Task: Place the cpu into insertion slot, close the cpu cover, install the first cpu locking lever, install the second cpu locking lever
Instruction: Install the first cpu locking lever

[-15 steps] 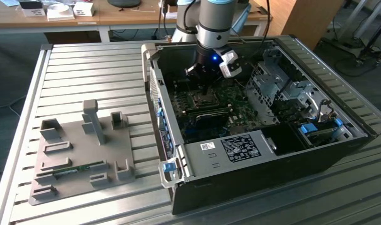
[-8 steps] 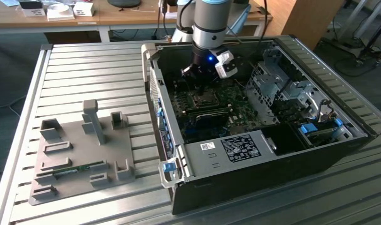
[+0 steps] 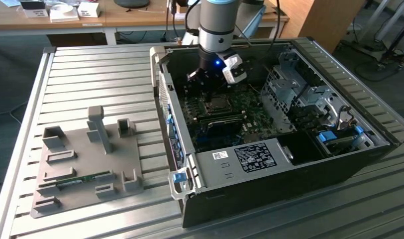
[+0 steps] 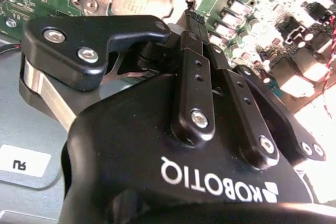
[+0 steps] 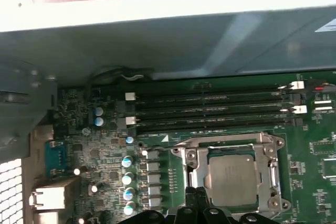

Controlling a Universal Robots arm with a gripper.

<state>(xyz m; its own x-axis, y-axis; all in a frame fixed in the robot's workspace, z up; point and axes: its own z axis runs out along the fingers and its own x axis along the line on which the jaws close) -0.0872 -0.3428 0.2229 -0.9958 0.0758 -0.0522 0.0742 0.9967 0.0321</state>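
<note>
- The cpu sits flat in the slot on the board, inside the case and right beside the memory slots.
- The cover looks folded down over it, with the chip's silver top showing through the window. So steps 1 and 2 look done to me.
- The gripper is pinched narrow, tips together, and I can't see anything between them. In the first wrist view the fingertips hang just beside a corner of the slot, close to the cpu.
- My read is that this is the lever stage. I honestly can't tell whether either of the 2 levers is latched.
- To do it well, I'd use the closed tips as 1 blunt pusher and meet the lever near its free end, not near the hinge.
- Press down first, then sideways to tuck it under its hook, slow and steady.
- Stay off the cpu top, the cover window and the capacitors near the slot. A slip there could scrape the board.
</note>
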